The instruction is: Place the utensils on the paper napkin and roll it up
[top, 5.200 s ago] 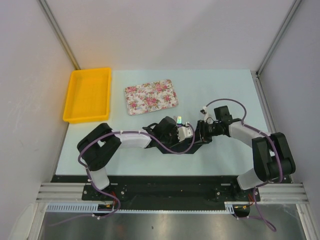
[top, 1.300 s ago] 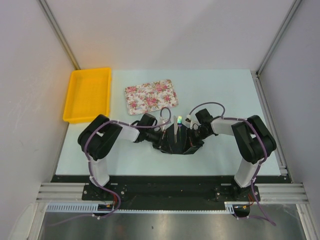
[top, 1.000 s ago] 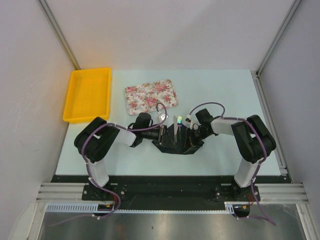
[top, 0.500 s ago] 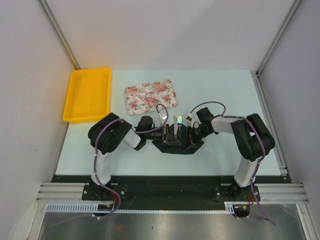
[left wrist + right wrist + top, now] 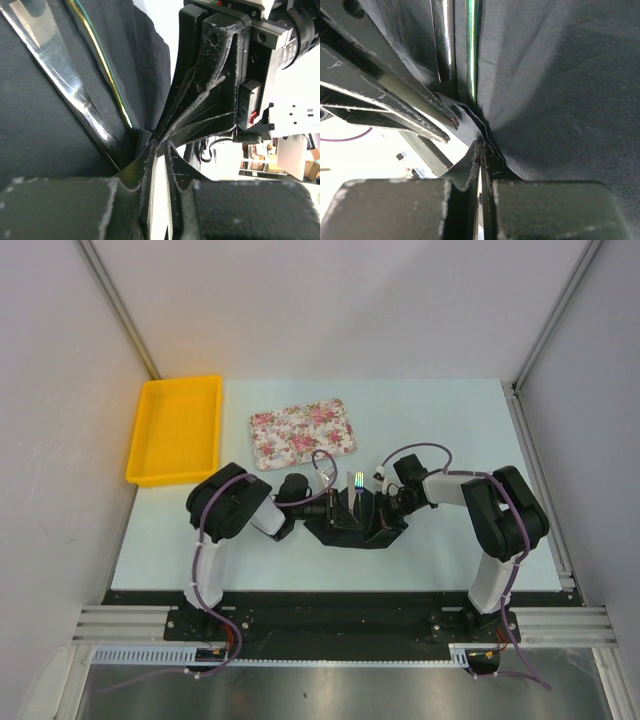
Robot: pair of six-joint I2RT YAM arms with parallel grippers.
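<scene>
**Right claw pinched the black napkin, with the left claw empty beside it**

Left claw (image 5: pixel 159 146) had its two fingers drawn almost together, with only a thin slit of light between them. Its tips were empty, close beside a raised fold of the paper napkin (image 5: pixel 35 130). Right claw (image 5: pixel 480 146) had its fingers pressed flat against each other, and a creased edge of the same napkin ran down into their tips.

The two claws faced each other with their tips close together, midway across the pale counter (image 5: pixel 440 430) and nearer the arms than the far wall. Between them the napkin was gathered up on both sides like a shallow trough.

The utensils (image 5: pixel 353 496) lay in that trough on the black paper. They were slim, shiny metal pieces side by side, one with a rainbow-tinted edge. Their ends showed that the rainbow-tinted one was the fork.

Behind the napkin and apart from it, a pink-flowered tray (image 5: pixel 300 433) lay on the counter. A yellow bin (image 5: pixel 175 428) sat at the counter's far left corner, beside the tray but not touching it.
</scene>
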